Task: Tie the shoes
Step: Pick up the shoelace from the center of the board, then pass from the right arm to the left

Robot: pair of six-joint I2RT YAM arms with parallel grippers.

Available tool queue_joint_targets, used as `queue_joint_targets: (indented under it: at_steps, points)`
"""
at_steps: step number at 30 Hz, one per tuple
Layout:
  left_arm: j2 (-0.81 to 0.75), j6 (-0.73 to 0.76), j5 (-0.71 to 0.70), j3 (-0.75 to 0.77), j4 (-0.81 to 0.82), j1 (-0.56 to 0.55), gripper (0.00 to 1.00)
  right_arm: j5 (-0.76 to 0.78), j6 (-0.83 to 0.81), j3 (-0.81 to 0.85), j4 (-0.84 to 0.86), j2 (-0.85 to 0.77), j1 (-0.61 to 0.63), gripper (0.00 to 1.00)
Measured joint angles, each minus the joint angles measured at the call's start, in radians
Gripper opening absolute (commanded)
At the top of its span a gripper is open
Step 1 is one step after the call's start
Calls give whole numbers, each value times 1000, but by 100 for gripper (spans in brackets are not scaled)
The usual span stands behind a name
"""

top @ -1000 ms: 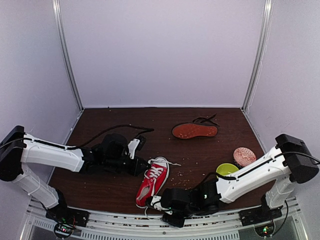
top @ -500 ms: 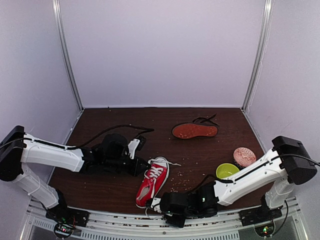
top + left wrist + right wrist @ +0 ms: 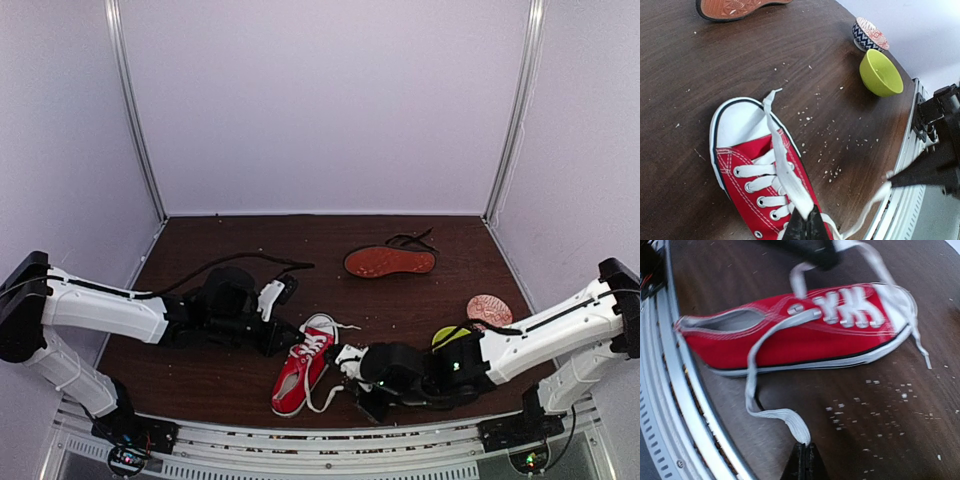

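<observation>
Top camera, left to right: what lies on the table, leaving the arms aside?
red sneaker → black shoe → green bowl → patterned bowl

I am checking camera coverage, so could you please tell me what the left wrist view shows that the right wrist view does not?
Only the left wrist view: the green bowl, the patterned bowl and the reddish sole of the black shoe. Only the right wrist view: the heel opening of the red sneaker, seen side-on. Both: that sneaker and its white laces, pinched by the shut left claw and right claw.
</observation>
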Motion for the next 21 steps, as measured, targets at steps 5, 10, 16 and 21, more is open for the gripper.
queue_joint_targets:
  at_steps: [5,10,16,21]
  points:
    - [0,48,51,21,-22,0,0,30,28,-60,13,-85,-192,0]
    - [3,87,107,55,-58,0,0,39,39,-63,-10,-137,-338,0]
    - [51,138,151,143,-119,0,0,18,40,40,16,-175,-400,0]
    - [81,171,159,182,-161,1,0,-15,58,108,74,-175,-429,0]
